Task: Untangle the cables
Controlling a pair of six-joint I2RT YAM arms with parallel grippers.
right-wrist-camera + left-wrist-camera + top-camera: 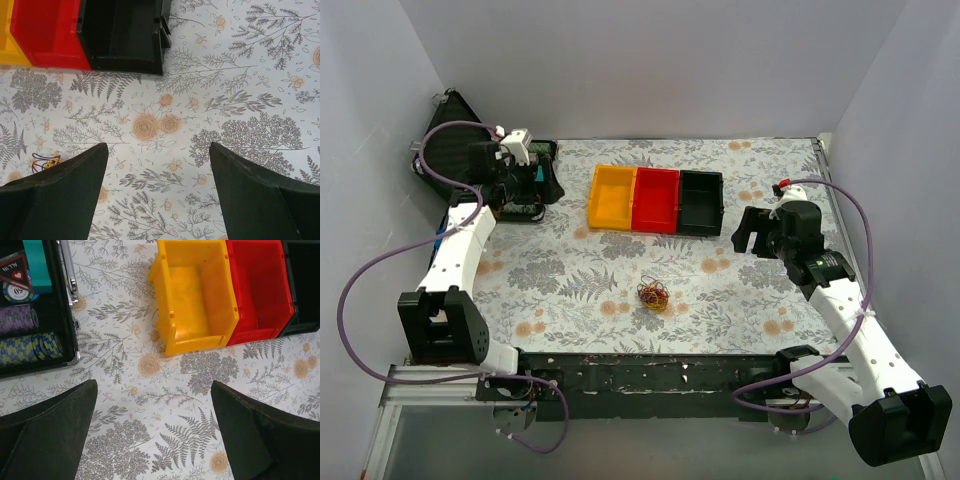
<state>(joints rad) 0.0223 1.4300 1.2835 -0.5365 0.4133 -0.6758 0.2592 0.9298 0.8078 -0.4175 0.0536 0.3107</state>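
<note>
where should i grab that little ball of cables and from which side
Probably pinch one outer loop at the rim of the cable ball, coming straight down from above. It lies free on the table, clear of the bins, and its loops bulge outward. The open right gripper is nearer.

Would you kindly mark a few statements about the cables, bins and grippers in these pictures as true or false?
1. The cables lie as one tangle on the table, nearer the arms than the bins. True.
2. The left gripper holds the cables. False: it is open and empty, near the yellow bin.
3. The red bin stands between the yellow bin and the black bin. True.
4. The right gripper is shut. False: its jaws stand wide open with nothing between them.
5. Cables lie in the red bin. False: nothing shows inside it.
</note>
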